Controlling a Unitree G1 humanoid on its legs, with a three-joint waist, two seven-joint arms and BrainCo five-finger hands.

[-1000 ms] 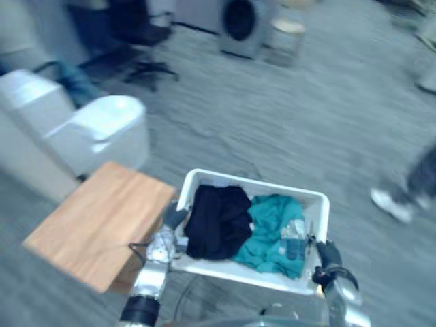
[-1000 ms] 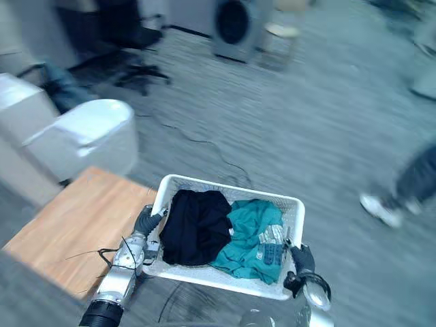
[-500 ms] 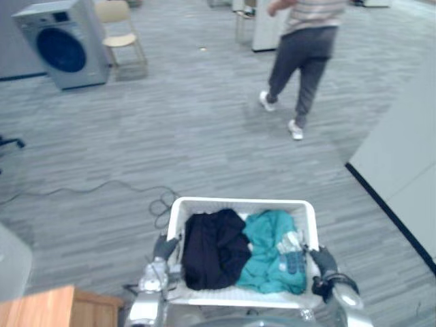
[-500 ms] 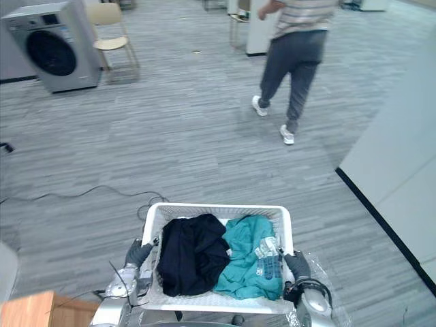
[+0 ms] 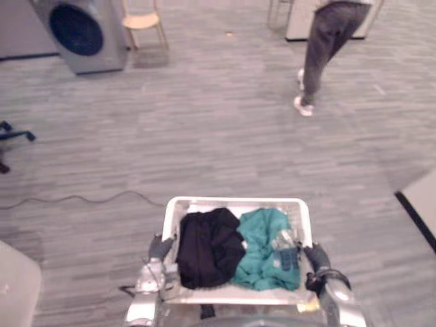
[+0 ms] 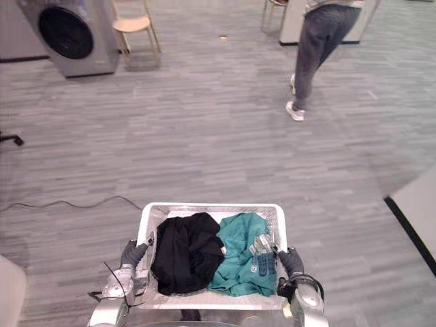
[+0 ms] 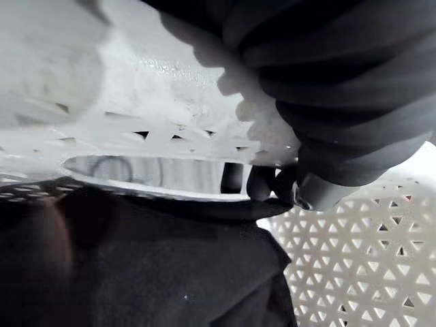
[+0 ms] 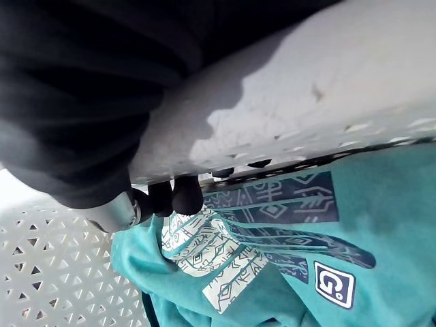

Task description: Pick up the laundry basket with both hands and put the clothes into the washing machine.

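Down at the bottom middle of the right eye view, holding the laundry basket (image 6: 211, 206) by its two short ends, long side running left to right; gripping with the left hand (image 6: 133, 253) and right hand (image 6: 291, 262); hooking fingers (image 7: 262, 182) through the handle hole in the left wrist view, curling fingers (image 8: 180, 194) round the rim in the right wrist view; carrying the clothes (image 6: 184, 255) inside; facing the washing machine (image 6: 68, 34) far off at the upper left, so probably needing to walk forward and left; catching the machine through the eye views, the curled fingers through the wrist views.

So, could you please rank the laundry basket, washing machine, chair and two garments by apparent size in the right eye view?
1. laundry basket
2. washing machine, though farther off and cut by the frame edge
3. black garment and teal garment, about alike
4. chair, also far off
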